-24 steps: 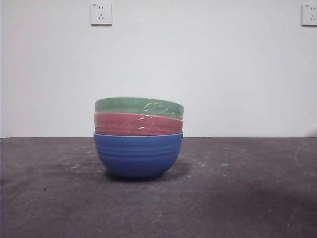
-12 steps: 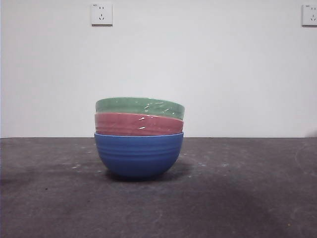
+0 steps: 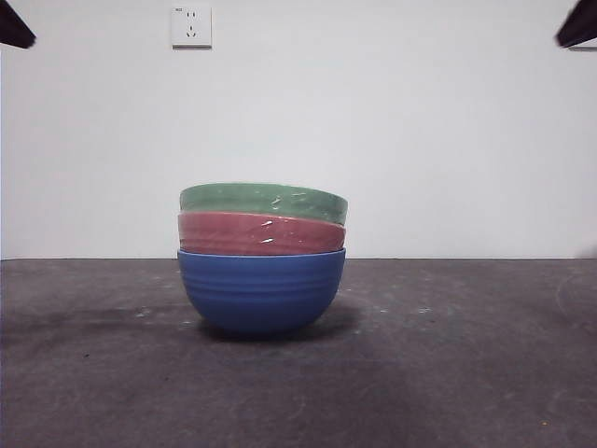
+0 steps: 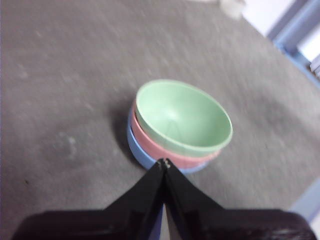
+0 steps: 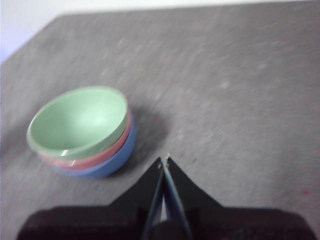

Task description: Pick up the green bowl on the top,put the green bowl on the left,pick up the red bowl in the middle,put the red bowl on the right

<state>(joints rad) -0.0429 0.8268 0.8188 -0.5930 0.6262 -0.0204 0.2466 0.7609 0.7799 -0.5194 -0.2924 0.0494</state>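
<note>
The green bowl (image 3: 263, 202) sits on top of a stack, nested in the red bowl (image 3: 261, 234), which is nested in a blue ribbed bowl (image 3: 261, 292) on the dark table. The stack also shows in the left wrist view, green bowl (image 4: 182, 115) over red bowl (image 4: 170, 156), and in the right wrist view, green bowl (image 5: 77, 121) over red bowl (image 5: 90, 157). My left gripper (image 4: 164, 162) is shut and empty, high above the table, apart from the stack. My right gripper (image 5: 164, 160) is shut and empty, also high and apart from the stack.
Black arm tips show at the top left corner (image 3: 14, 26) and top right corner (image 3: 578, 26) of the front view. A white wall with a socket (image 3: 191, 26) stands behind the grey table (image 3: 448, 373).
Black arm tips have come into the front view's two top corners. The bowls have not moved.
</note>
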